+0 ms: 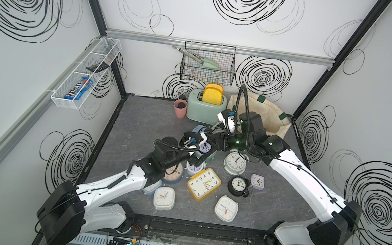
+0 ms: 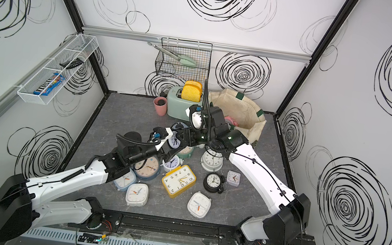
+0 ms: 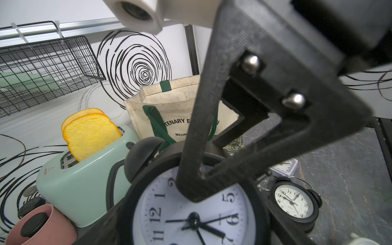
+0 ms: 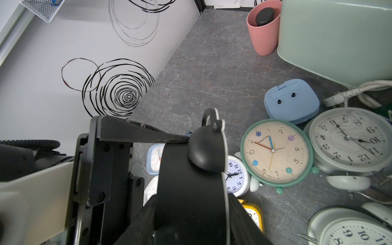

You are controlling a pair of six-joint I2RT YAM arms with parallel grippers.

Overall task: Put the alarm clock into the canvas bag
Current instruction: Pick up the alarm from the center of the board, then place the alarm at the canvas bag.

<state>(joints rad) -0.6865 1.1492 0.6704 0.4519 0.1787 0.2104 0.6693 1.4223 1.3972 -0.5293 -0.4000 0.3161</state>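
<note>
A black twin-bell alarm clock [image 3: 195,218] with a white face hangs above the heap of clocks at mid-table, seen in both top views [image 2: 174,139]. My left gripper [image 3: 195,224] is shut on it, with its jaws wide across the body. My right gripper [image 4: 191,212] comes from the opposite side and is shut on the same clock [image 4: 191,180]. One right finger [image 3: 197,148] lies flat across the clock's dial. The cream canvas bag [image 1: 276,113] with green handles stands open at the back right, behind the right arm, and it also shows in the left wrist view [image 3: 176,99].
A mint toaster [image 1: 204,108] with toast and a pink cup [image 1: 180,108] stand left of the bag. Several clocks lie below the grippers, among them a yellow one [image 1: 204,184], a black one [image 1: 238,185] and a white one [image 1: 235,161]. A wire basket [image 1: 207,67] hangs on the back wall.
</note>
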